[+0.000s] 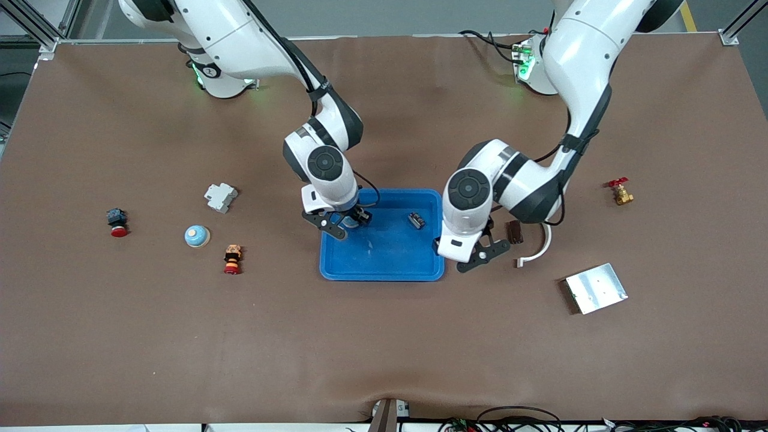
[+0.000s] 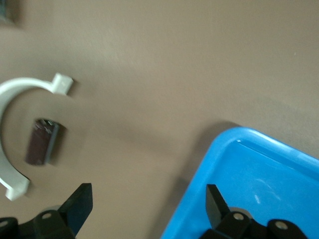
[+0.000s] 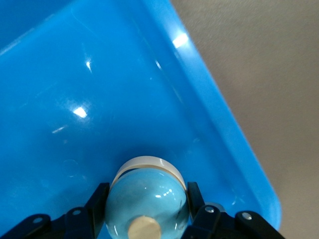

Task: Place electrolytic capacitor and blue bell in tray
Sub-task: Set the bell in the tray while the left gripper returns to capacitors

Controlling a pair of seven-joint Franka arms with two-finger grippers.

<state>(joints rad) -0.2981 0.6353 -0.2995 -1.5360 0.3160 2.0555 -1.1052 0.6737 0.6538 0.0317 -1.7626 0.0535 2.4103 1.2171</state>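
Observation:
The bright-blue tray (image 1: 384,267) lies at the table's middle. My right gripper (image 1: 351,222) is low over the tray's corner toward the right arm's end, shut on a light-blue bell (image 3: 147,199) with a cream knob; its fingers (image 3: 97,201) press both sides of the bell. The tray floor (image 3: 99,99) fills most of that view. The brown electrolytic capacitor (image 1: 513,231) lies on the mat beside the tray, toward the left arm's end. My left gripper (image 1: 483,255) hovers open and empty between tray and capacitor. In the left wrist view (image 2: 148,199) it stands apart from the capacitor (image 2: 42,142) and the tray rim (image 2: 209,164).
A second blue bell (image 1: 197,236), a grey breaker (image 1: 221,197) and two red-capped switches (image 1: 117,222) (image 1: 232,259) lie toward the right arm's end. A small black part (image 1: 416,220) lies in the tray. A white curved clip (image 1: 537,249), silver plate (image 1: 596,288) and brass valve (image 1: 621,192) lie toward the left arm's end.

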